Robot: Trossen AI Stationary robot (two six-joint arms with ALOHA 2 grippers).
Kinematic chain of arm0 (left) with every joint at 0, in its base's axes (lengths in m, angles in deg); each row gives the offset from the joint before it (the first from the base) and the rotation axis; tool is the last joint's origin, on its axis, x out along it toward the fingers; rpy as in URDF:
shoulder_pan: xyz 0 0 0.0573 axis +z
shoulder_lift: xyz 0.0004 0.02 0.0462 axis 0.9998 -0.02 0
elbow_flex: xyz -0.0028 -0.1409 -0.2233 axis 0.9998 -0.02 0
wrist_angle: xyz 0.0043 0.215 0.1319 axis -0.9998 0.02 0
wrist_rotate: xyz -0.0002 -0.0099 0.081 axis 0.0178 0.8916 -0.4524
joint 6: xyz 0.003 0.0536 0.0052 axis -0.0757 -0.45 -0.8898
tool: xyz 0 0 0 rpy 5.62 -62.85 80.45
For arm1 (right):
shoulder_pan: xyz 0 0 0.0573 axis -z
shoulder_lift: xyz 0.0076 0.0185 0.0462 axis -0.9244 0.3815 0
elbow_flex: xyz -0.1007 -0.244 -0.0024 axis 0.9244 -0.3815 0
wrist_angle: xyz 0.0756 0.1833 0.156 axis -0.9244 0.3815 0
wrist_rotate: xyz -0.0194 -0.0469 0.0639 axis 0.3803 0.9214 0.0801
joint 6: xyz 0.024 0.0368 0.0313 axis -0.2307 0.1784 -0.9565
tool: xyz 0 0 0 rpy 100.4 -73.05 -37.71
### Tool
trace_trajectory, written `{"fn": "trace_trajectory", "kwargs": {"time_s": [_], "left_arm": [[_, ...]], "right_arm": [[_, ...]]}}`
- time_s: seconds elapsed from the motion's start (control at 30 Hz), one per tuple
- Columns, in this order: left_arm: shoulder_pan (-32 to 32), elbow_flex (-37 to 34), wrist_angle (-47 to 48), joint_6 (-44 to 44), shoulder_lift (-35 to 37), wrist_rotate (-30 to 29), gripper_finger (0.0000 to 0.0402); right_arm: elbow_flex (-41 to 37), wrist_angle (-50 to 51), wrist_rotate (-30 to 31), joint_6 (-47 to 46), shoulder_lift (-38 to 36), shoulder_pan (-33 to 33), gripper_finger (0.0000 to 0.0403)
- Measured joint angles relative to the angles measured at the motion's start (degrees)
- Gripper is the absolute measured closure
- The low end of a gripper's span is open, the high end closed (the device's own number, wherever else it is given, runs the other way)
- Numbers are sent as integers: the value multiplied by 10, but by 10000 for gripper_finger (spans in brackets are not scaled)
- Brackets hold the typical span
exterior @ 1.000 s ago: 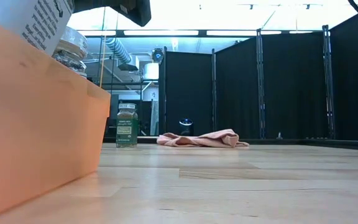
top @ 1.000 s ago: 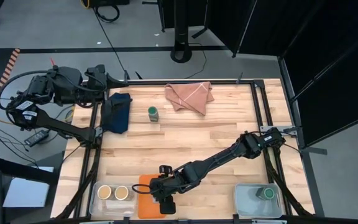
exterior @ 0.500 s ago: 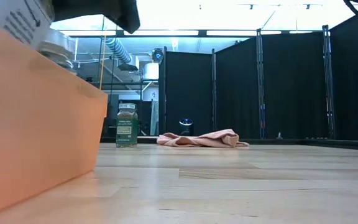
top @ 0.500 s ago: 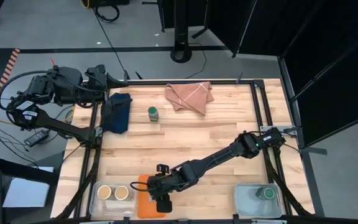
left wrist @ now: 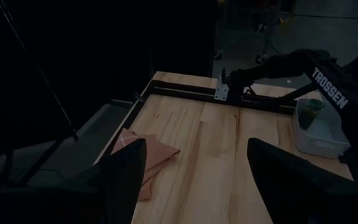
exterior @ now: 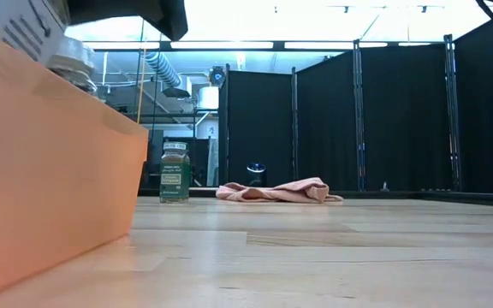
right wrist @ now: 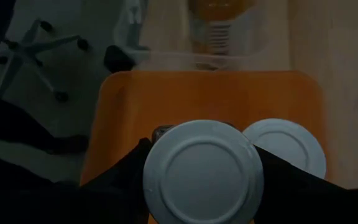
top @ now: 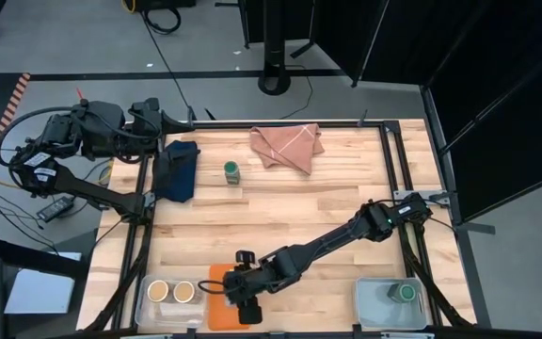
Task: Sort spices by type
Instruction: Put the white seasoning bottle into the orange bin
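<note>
1. The orange bin [top: 215, 299] stood at the table's near edge and serves as the landmark for everything below.
2. The right gripper [top: 244, 308] hung directly over the orange bin, its arm reaching in from the table's right side.
3. In the right wrist view its two fingers [right wrist: 124, 176] were clamped on the sides of a white-lidded spice jar [right wrist: 202, 173], held tilted with the lid facing the camera.
4. A second white-lidded jar [right wrist: 286, 154] stood inside the orange bin, just beside the held one; whether they touched could not be told.
5. The low view showed the orange bin's wall [exterior: 50, 162] close to the camera, with a jar top [exterior: 71, 64] showing above its rim under the dark gripper.
6. Just to the left of the orange bin sat a clear bin [top: 149, 303] holding two tan-lidded jars [top: 172, 292] side by side.
7. Well to the right of the orange bin, another clear bin [top: 374, 311] held one green-lidded jar [top: 407, 294].
8. The other green-lidded jar [top: 231, 170] stood upright on the bare wood, far behind the orange bin, between the dark blue cloth [top: 178, 169] and the pink cloth [top: 287, 147].
9. The left gripper [top: 165, 125] waited at the far left corner, well apart from the orange bin, its fingers [left wrist: 126, 174] spread wide with nothing between them.
</note>
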Motion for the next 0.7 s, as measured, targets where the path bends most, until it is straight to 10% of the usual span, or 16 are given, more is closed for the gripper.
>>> {"fn": "trace_trajectory", "kwargs": {"time_s": [0.7], "left_arm": [[0,0,-1,12,0,0,117]], "right_arm": [[6,12,17,2,0,-9,201]]}}
